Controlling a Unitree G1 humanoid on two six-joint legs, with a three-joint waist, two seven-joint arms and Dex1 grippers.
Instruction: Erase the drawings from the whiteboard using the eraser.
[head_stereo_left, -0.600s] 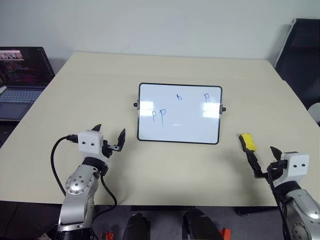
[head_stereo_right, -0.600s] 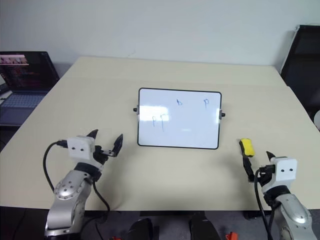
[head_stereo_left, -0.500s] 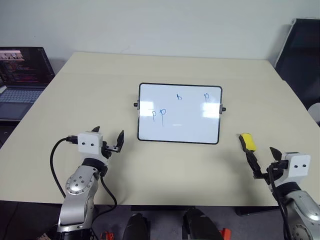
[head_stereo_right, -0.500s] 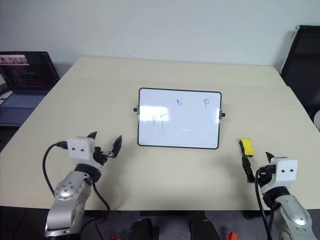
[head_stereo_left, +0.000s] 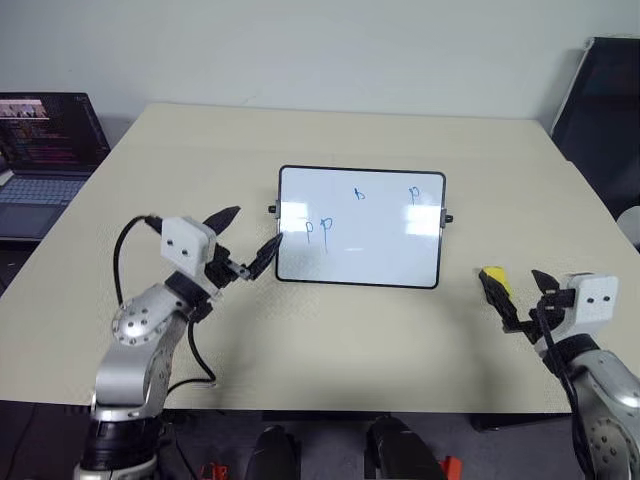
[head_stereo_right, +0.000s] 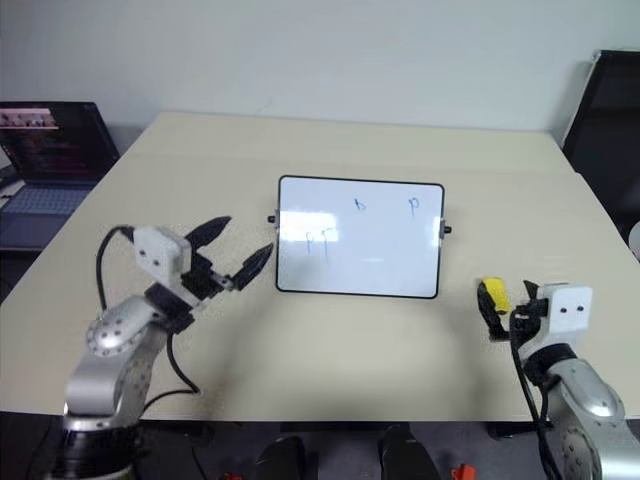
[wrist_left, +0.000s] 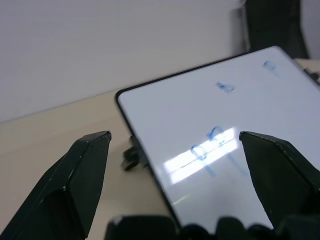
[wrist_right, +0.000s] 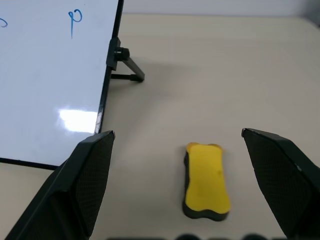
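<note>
Blue "p" drawings (head_stereo_left: 316, 228) on whiteboard (head_stereo_left: 380, 255)

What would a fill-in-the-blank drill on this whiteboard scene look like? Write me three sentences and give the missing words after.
1. The eraser lies on the table with its ____ side facing up.
2. The drawings on the whiteboard are made in ____ marker.
3. The eraser lies in front of the open ____ gripper, while the open left gripper is near the whiteboard's left edge.

Missing words: yellow; blue; right
</note>
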